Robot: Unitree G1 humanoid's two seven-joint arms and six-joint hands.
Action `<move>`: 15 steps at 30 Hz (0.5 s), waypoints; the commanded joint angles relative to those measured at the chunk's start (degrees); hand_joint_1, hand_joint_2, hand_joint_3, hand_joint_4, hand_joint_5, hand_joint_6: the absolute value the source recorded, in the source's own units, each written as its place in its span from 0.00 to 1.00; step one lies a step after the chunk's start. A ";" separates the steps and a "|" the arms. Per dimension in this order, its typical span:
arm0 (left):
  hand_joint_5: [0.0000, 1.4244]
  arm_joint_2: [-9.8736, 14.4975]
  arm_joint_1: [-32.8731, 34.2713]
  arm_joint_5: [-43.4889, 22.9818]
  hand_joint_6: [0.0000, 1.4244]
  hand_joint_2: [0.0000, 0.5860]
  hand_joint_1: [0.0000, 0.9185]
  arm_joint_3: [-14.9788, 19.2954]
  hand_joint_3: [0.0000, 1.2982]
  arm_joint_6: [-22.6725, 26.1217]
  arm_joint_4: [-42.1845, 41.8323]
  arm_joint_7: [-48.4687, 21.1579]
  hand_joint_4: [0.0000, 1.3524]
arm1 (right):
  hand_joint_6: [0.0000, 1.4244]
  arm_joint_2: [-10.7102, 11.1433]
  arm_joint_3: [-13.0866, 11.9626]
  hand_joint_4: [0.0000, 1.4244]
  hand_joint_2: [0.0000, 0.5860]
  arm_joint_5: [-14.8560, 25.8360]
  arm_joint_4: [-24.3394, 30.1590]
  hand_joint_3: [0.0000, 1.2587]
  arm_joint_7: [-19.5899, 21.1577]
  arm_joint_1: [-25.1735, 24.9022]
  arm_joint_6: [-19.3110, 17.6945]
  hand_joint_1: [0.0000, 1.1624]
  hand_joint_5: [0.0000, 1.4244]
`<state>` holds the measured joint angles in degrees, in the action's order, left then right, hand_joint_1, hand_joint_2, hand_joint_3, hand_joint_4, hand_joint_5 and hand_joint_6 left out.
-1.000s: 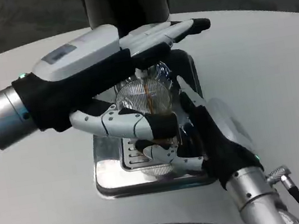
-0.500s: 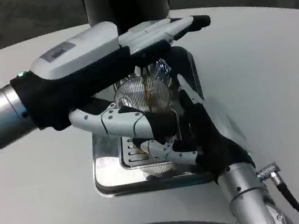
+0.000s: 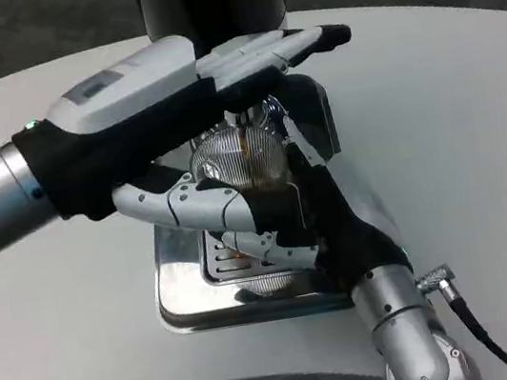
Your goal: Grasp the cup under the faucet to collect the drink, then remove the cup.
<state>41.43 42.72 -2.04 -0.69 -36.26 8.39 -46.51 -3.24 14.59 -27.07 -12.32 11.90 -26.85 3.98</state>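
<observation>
A clear ribbed cup [image 3: 230,160] stands on the metal drip tray [image 3: 180,303] under the faucet, and a thin brown stream [image 3: 249,152] runs into it. My right hand [image 3: 336,225] comes in from the lower right and is open beside the cup, not yet gripping it. My left hand [image 3: 171,97] reaches across from the left above the cup. Its upper fingers [image 3: 307,42] stretch out flat by the dispenser's faucet, and its lower fingers [image 3: 203,207] curl in front of the cup. The faucet itself is hidden beneath the left hand.
The dark dispenser body [image 3: 204,0] rises at the back behind the tray. White tabletop [image 3: 433,104] spreads to the right and left of the tray. A black cable [image 3: 483,332] hangs from my right wrist.
My right hand and forearm have shifted left and further in around the cup. The left hand has stayed over the faucet, and the stream keeps running.
</observation>
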 commanded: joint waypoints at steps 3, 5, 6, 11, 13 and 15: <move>0.00 0.73 -1.57 0.74 0.00 0.16 0.00 -1.26 0.00 -0.86 -0.08 -0.82 0.00 | 0.00 -0.97 -0.49 0.00 0.29 1.47 -3.27 0.00 1.48 -2.10 -2.19 0.63 0.00; 0.00 0.62 -1.66 0.62 0.00 0.16 0.00 -1.44 0.00 -0.88 -0.16 -0.91 0.00 | 0.00 -0.96 -0.61 0.00 0.29 1.57 -3.90 0.00 1.73 -2.50 -2.54 0.63 0.00; 0.00 0.56 -1.68 0.57 0.00 0.16 0.00 -1.55 0.00 -0.90 -0.25 -0.96 0.00 | 0.00 -1.00 -0.73 0.00 0.30 1.80 -4.27 0.00 1.88 -2.70 -2.79 0.63 0.00; 0.00 0.60 -1.59 0.62 0.00 0.16 0.00 -1.72 0.00 -0.98 -0.20 -0.92 0.00 | 0.00 -1.17 -1.05 0.00 0.30 2.47 -5.87 0.00 2.67 -3.39 -3.54 0.63 0.00; 0.00 0.65 -1.55 0.60 0.00 0.16 0.00 -1.71 0.00 -0.97 -0.15 -0.92 0.00 | 0.00 -1.18 -1.11 0.00 0.30 2.66 -6.68 0.00 2.86 -3.85 -3.94 0.63 0.00; 0.00 0.70 -1.54 0.61 0.00 0.16 0.00 -1.73 0.00 -0.88 -0.12 -0.94 0.00 | 0.00 -1.22 -1.16 0.00 0.30 2.97 -7.43 0.00 3.03 -4.31 -4.28 0.63 0.00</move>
<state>41.49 42.59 -2.01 -1.06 -36.84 8.39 -46.38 -3.94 13.56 -24.81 -18.45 14.33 -30.51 1.19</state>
